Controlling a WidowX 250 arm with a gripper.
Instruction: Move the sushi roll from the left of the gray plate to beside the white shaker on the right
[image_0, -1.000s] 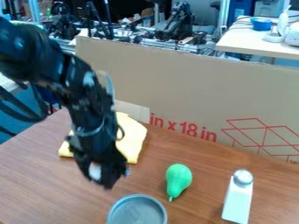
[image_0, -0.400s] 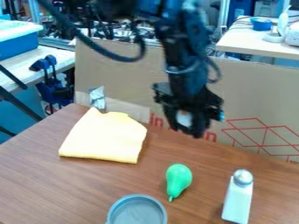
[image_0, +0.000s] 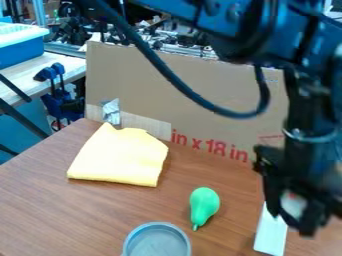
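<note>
The black gripper (image_0: 306, 229) hung at the lower right, over the right side of the brown wood-grain table (image_0: 40, 210); whether it was apart, together or clamped on something could not be told, and the pale patch within its outline was too blurred to name. In this view it overlapped the top of a white container (image_0: 270, 236), though contact between the two could not be made out. The container was at the table's lower right, its lower body narrow, smooth and straight-sided, its upper part hidden behind the gripper. To its left lay a glossy green pear-shaped thing (image_0: 204, 204), rounded at the far end and tapering to a small tip toward the camera. Nearer the bottom edge was a round grey dish (image_0: 157, 242) with a raised rim, partly cut off by the view. Farther left and back lay a pale yellow cloth (image_0: 120, 157), folded flat. Behind the table rose a brown cardboard sheet (image_0: 187, 85) bearing large red lettering (image_0: 215, 148) low down, with some red lines beside the arm. A crumpled silvery piece (image_0: 111, 111) showed against the cardboard's left part, above the cloth.
</note>
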